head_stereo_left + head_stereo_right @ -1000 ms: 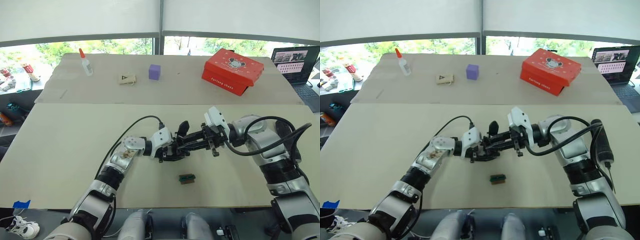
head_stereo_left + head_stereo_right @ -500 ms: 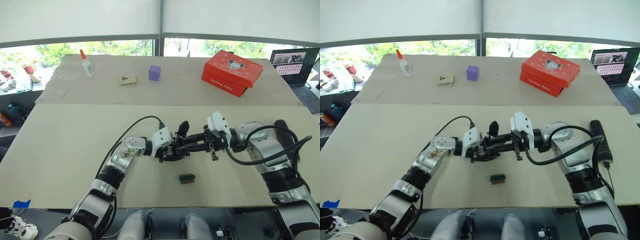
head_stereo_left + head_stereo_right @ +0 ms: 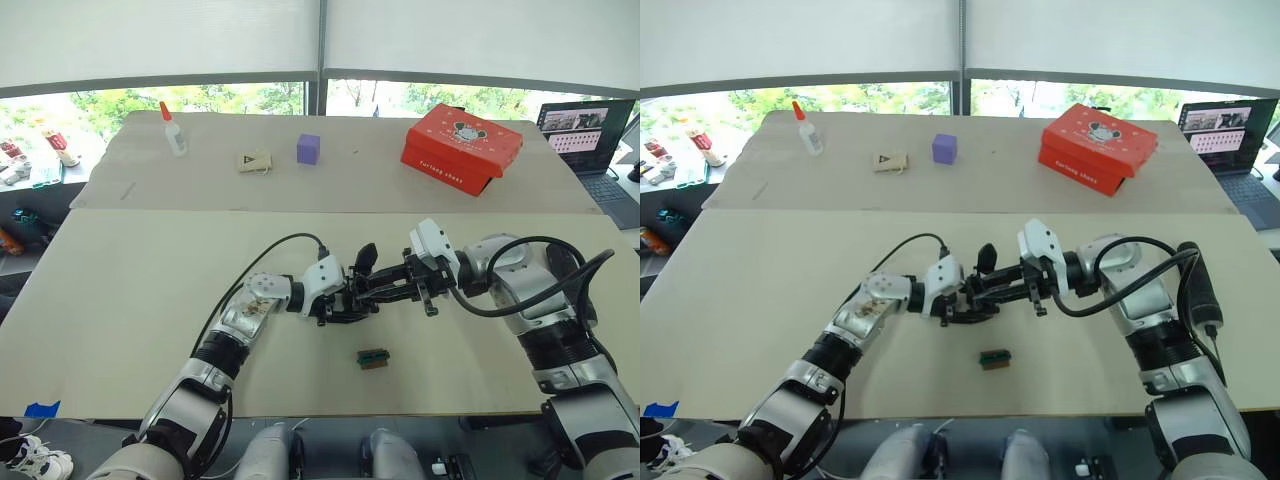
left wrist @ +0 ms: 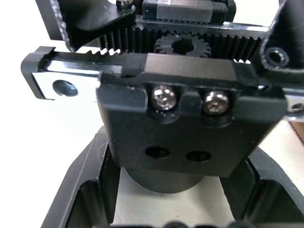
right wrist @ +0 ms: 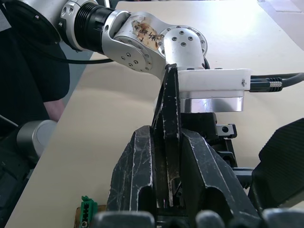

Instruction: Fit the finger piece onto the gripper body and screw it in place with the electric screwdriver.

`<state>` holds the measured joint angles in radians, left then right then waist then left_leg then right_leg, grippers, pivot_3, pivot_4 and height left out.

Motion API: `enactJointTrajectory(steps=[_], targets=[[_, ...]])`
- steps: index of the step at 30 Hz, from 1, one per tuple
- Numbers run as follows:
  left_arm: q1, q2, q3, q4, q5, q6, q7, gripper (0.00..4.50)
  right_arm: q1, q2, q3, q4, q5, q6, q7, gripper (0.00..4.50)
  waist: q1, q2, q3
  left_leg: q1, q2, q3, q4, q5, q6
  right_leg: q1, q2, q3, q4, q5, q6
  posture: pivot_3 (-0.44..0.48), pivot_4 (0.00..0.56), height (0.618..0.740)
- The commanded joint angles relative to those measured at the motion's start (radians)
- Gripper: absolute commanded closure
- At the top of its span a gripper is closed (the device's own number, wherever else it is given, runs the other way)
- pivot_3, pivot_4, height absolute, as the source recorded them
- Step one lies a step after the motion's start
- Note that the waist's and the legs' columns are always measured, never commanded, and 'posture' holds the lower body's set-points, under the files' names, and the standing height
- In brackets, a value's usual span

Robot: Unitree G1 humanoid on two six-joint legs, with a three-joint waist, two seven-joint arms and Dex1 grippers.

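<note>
the gripper body (image 3: pixel 345 300) is sitting at the middle of the near table in the left eye view, a little right of centre, with one pointed black finger sticking up at (image 3: pixel 366 257). in the left wrist view it is showing its rack, a small gear and two screws above two empty holes (image 4: pixel 190 109). the left gripper (image 3: pixel 335 298) is closing around its base, holding it steady. the right gripper (image 3: pixel 372 286) is reaching in from the right of the frame, its fingers (image 5: pixel 137 175) pinched on a thin black wedge, which i judge to be the finger piece (image 5: pixel 170 109), standing edge-on between them in the right wrist view.

the step in hand appears to be the fitting: the piece is being brought up against the body. the next move is calling for lining it up with the empty holes and seating it before any screwing.

the electric screwdriver (image 3: pixel 1201 288) is lying at the right edge of the right eye view, partly hidden behind the right arm, untouched. a small green-and-brown block (image 3: pixel 373 356) is lying just below the two grippers. whether the piece is already touching the body is hard to make out.
</note>
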<state>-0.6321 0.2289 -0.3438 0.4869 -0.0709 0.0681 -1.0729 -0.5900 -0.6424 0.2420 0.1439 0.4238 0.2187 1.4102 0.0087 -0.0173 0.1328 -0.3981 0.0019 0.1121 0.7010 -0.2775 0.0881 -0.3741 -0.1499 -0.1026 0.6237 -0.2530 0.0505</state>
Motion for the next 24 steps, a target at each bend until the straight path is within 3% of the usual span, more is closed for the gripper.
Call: enactJointTrajectory(steps=[1, 16, 24], targets=[[-0.030, 0.029, 0.045, -0.044, -0.023, -0.009, -0.014, 2.18, 0.142, -0.023, 0.050, 0.125, -0.124, 0.004, -0.055, 4.18, 0.000, -0.001, 0.000, 0.000, 0.000, 0.000, 0.000, 0.000, 0.000, 0.001, 0.000, 0.000, 0.000, 0.000, 0.000, 0.000, 0.150, 0.740], [-0.030, 0.050, 0.040, -0.055, -0.022, -0.007, -0.038, 2.18, 0.120, -0.002, 0.094, 0.217, -0.147, -0.048, 0.042, 4.18, -0.011, 0.000, -0.001, 0.008, 0.002, 0.000, -0.006, -0.002, -0.003, 0.005, -0.004, 0.000, -0.003, -0.001, -0.001, 0.000, 0.150, 0.740], [-0.022, 0.035, 0.030, -0.061, -0.018, -0.017, -0.028, 2.18, 0.147, -0.049, 0.072, 0.059, -0.103, 0.190, -0.072, 4.18, -0.011, 0.001, -0.002, 0.009, 0.005, 0.000, -0.006, -0.007, -0.009, 0.004, -0.008, -0.002, -0.008, 0.000, -0.004, 0.000, 0.150, 0.740]])
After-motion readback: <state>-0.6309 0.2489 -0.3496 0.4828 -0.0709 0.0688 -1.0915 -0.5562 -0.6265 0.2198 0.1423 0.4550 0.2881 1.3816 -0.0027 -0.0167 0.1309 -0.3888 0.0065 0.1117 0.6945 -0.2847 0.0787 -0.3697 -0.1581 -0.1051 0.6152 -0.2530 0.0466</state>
